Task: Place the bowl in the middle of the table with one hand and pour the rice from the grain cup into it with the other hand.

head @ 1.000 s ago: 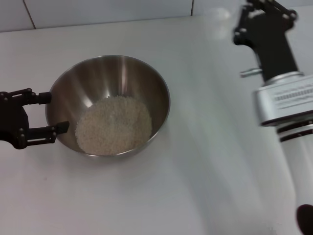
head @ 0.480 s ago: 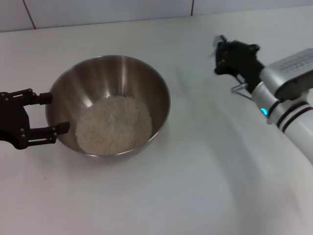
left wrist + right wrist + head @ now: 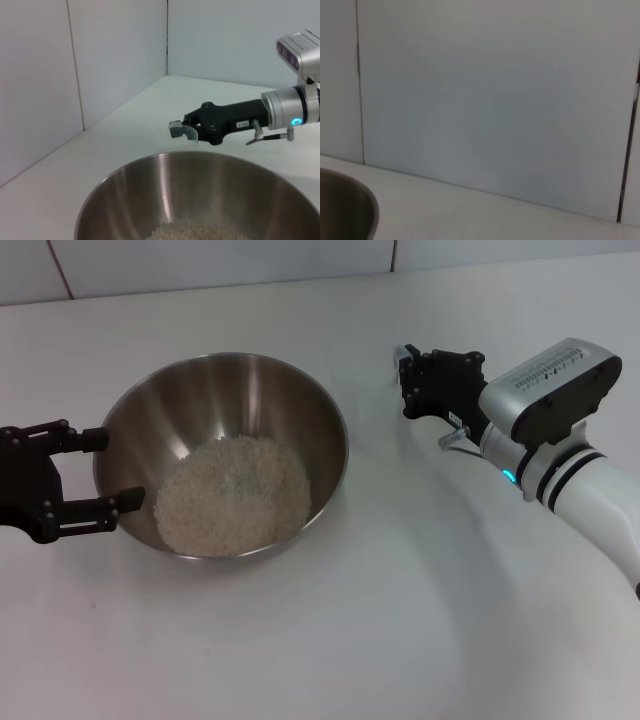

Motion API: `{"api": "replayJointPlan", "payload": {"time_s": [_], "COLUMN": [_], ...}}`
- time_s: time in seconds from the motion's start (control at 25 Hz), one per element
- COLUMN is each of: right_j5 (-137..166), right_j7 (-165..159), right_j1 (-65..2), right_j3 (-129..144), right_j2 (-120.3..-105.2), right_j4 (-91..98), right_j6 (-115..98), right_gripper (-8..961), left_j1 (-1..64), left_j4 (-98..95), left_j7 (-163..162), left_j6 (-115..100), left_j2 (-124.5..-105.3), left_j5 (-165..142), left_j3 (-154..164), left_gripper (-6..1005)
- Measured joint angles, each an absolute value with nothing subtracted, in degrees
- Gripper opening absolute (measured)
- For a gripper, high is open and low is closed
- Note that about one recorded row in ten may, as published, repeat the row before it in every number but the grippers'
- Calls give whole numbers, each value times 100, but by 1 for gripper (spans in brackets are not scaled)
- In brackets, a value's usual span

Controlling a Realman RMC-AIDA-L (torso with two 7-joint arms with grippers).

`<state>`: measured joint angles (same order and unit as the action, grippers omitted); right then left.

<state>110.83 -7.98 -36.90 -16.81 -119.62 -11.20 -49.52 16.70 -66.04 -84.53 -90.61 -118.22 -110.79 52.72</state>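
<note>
With the rice (image 3: 233,495) already heaped in the bowl (image 3: 250,385) mid-table and the left gripper (image 3: 95,472) spread open at its rim, lower your right gripper (image 3: 408,380), clamped on the emptied grain cup (image 3: 181,130), gently onto bare table (image 3: 330,630) well apart from the bowl.

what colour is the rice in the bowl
Off-white, slightly beige: the rice forms a pale heap in the steel bowl. Head view shows it best.

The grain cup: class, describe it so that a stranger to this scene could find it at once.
Start at the steel bowl of rice on the white table. Look towards the robot's right, to the right gripper. The grain cup is the small clear plastic thing at its fingers, the only see-through item.
</note>
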Motion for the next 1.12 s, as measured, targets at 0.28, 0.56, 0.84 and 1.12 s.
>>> {"api": "replayJointPlan", "payload": {"time_s": [0.28, 0.56, 0.84, 1.12], "right_j5": [11083, 11028, 10892, 12218], "right_j7": [-831, -848, -1519, -3543], "right_j1": [-3359, -2540, -1296, -2665], "right_j3": [-1680, -1790, -2933, -2040], "right_j2": [-11960, -11929, -11920, -11549], "right_j4": [-1303, -1652, -1551, 1087], "right_j6": [-4952, -5666, -8948, -10825], "right_gripper": [91, 442, 716, 790], "left_j1": [1670, 1669, 1632, 1660], "left_j4": [-6579, -6574, -6572, -6573], "left_j7": [-8447, -8453, -8416, -8404], "left_j6": [-9061, -9078, -9091, -9056], "left_j2": [-11821, -11820, -11821, -11824], "left_j5": [-11103, -11107, -11079, -11083], "left_j3": [5273, 5272, 5246, 5267], "left_gripper": [802, 802, 802, 802]}}
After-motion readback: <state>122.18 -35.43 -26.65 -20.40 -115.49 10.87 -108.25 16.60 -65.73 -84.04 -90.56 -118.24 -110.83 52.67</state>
